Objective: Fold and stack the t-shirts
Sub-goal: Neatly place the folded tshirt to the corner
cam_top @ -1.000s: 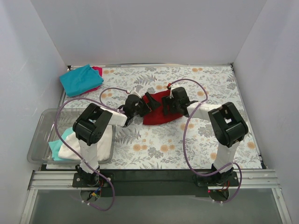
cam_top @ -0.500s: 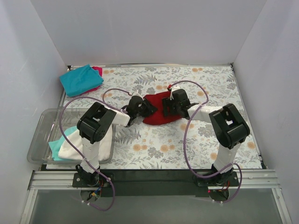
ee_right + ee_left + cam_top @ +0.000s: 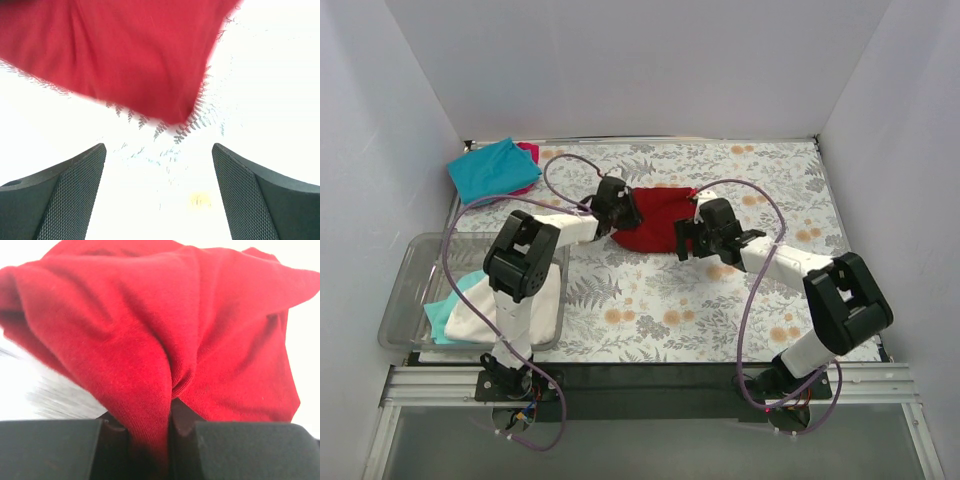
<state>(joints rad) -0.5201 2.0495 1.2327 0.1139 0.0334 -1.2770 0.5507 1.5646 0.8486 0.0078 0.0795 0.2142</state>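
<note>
A dark red t-shirt lies bunched on the floral table, a little beyond the middle. My left gripper is at its left edge, shut on a fold of the red cloth, which runs down between the jaws. My right gripper stands open just off the shirt's near right corner, with only bare table between its fingers. A folded teal t-shirt lies on a magenta-pink one at the far left corner.
A clear plastic bin stands at the near left, holding a white cloth and a teal one. White walls close in the table on three sides. Purple cables loop above both arms.
My left gripper has shut on the red shirt's left edge and drawn it toward the far side. The right gripper has pulled back off the shirt, toward the near right, and opened wider.
</note>
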